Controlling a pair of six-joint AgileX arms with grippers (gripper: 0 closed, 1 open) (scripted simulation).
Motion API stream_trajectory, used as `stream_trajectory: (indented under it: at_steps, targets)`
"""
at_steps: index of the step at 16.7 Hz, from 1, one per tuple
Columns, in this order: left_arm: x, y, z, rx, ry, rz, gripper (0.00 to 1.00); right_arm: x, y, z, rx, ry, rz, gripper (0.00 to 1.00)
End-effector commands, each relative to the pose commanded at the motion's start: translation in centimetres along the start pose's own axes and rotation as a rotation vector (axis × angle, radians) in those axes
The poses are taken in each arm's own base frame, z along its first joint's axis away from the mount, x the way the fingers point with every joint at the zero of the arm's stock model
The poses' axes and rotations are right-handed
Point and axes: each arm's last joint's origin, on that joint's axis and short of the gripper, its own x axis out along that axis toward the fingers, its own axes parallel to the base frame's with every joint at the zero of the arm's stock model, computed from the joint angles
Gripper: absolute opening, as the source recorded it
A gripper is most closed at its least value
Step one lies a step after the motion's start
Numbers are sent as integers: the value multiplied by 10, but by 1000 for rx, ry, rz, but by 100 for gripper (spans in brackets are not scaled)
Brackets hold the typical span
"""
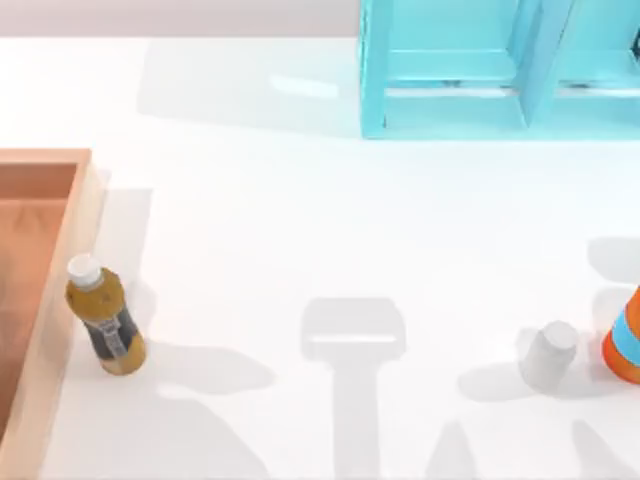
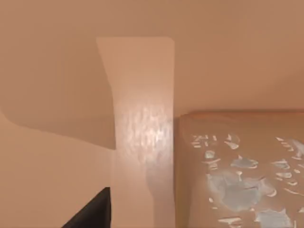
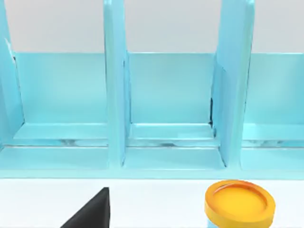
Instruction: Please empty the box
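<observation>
**Bright, even light with soft shadows**

The white counter (image 1: pixel 300 220) was lit brightly from above, and pale grey shadows were cast across its near part. A soft shadow was thrown beside the bottle (image 1: pixel 104 316). A faint glare patch was seen near the turquoise shelf unit (image 1: pixel 500 70). In the left wrist view, a mottled highlight was caught on the box (image 2: pixel 142 128), whose surfaces were rendered warm and dim.

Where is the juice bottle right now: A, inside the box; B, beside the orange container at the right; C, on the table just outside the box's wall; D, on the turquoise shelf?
C: the bottle lies tilted on the white table, against the outside of the box wall.
</observation>
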Motion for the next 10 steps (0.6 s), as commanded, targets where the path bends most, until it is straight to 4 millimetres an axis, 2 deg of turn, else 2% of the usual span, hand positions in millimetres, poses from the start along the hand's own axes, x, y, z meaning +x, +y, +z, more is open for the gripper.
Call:
stream_trajectory:
  at_steps: [10]
  targets:
    - [0, 0, 0, 0, 0, 0, 17, 0, 0, 0, 0, 0, 0, 100]
